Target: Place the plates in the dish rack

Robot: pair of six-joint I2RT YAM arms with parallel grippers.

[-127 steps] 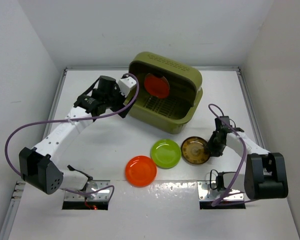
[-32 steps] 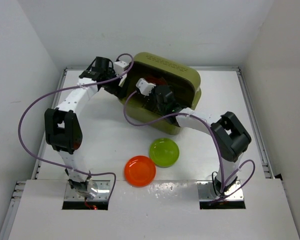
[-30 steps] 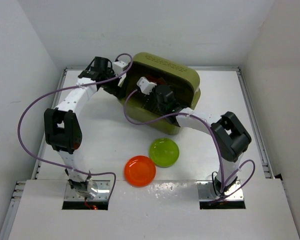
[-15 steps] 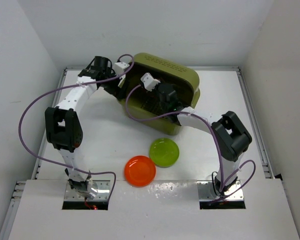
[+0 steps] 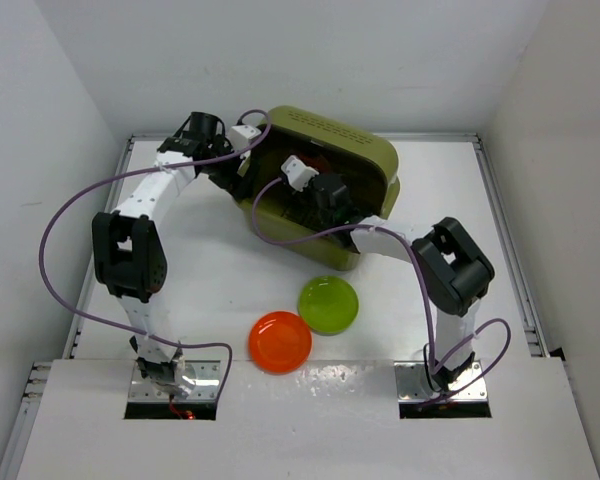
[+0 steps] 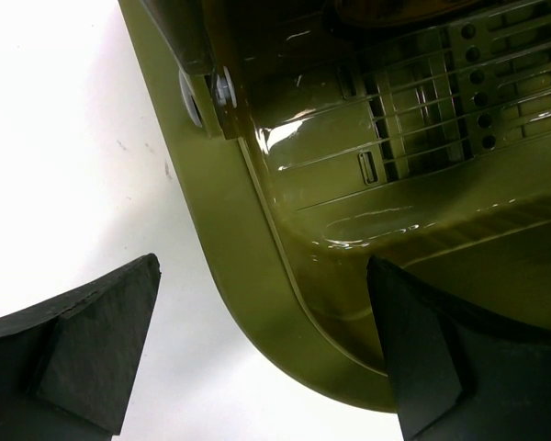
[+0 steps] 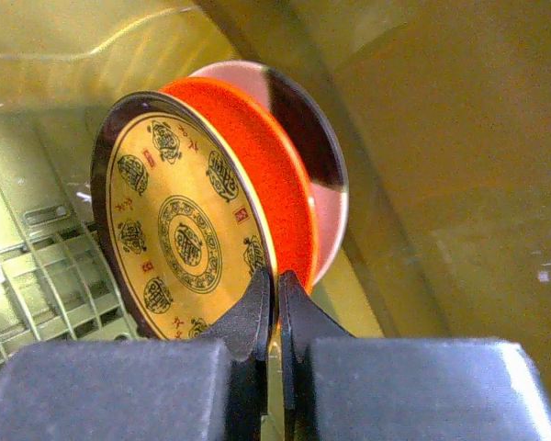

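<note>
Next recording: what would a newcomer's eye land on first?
Inside the dish rack, the right gripper holds the gold-patterned brown plate upright just in front of an orange-red plate, jaws shut on its rim. On the table, a lime green plate and a second orange-red plate lie flat, side by side.

Olive-green dish rack (image 5: 368,150); orange-red plate (image 5: 280,342); lime-green plate (image 5: 328,304); patterned plate (image 7: 179,239) golden, brown motifs; second orange-red plate (image 7: 277,188).

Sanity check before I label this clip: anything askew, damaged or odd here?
Nothing stands out. The right gripper holds the brown plate upright in the dish rack beside an orange-red plate; the green plate and second orange-red plate lie flat on the table.
</note>
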